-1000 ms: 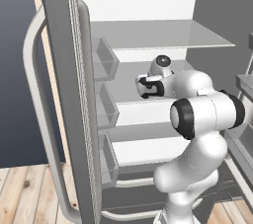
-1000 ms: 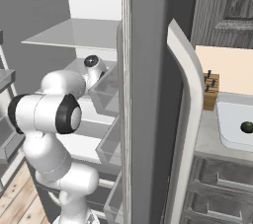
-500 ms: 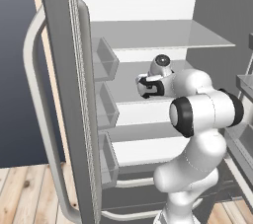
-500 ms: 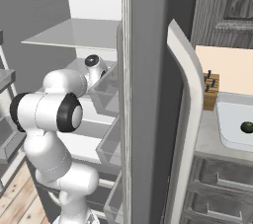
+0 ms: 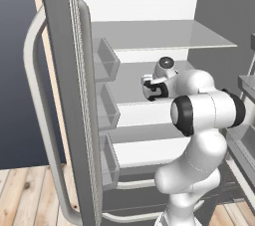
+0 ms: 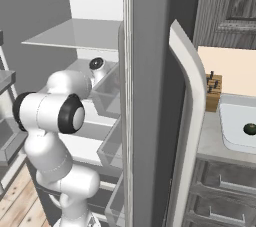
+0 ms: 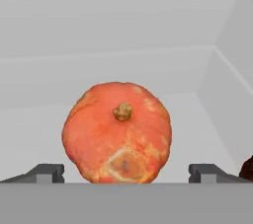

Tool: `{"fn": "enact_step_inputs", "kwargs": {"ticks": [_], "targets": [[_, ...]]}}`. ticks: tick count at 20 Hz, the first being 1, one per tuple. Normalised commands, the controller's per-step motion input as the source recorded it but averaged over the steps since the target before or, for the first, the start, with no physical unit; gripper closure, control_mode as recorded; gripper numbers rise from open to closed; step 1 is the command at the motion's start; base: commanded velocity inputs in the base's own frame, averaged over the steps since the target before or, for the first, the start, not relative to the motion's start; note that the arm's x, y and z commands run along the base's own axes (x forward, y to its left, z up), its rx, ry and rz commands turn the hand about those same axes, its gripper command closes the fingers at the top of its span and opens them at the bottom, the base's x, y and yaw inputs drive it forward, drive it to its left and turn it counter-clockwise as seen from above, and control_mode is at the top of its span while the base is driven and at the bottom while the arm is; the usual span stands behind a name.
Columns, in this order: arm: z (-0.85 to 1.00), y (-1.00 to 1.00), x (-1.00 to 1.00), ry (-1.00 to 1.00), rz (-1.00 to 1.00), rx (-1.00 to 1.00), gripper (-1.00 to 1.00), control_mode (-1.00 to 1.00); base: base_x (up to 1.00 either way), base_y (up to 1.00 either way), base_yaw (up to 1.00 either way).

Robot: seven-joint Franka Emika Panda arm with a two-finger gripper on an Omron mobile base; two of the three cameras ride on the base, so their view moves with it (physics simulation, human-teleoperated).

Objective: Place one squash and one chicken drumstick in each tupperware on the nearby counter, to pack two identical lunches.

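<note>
Almost nothing has moved since the earlier frames: your arm holds the same reach into the fridge, hand a touch deeper over the middle shelf. Fridge (image 5: pixel 64 95) stands open, door bins facing you, glass shelf (image 5: pixel 159 36) above the hand. White tupperware (image 6: pixel 235 126) sits on the counter (image 6: pixel 212 138) past the door, a dark green squash (image 6: pixel 250 129) inside it. Gripper (image 7: pixel 126 173) is spread wide, holding nothing. Orange-red squash (image 7: pixel 117 131) rests on the white shelf, stem toward you, between the fingertips (image 7: pixel 47 172) without touching either.
</note>
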Motion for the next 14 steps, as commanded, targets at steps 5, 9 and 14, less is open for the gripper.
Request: {"fn": "enact_step_inputs", "kwargs": {"ticks": [5, 9, 14], "targets": [[-0.18, -0.05, 0.05, -0.01, -0.1, 0.09, -1.0, -1.0, 0.0, 0.0, 0.0], [-0.08, 0.0, 0.23, 0.0, -0.07, 0.08, -1.0, -1.0, 0.0, 0.0, 0.0], [-0.12, 0.0, 0.32, 0.0, -0.04, 0.06, -1.0, -1.0, 0.0, 0.0, 0.0]]}}
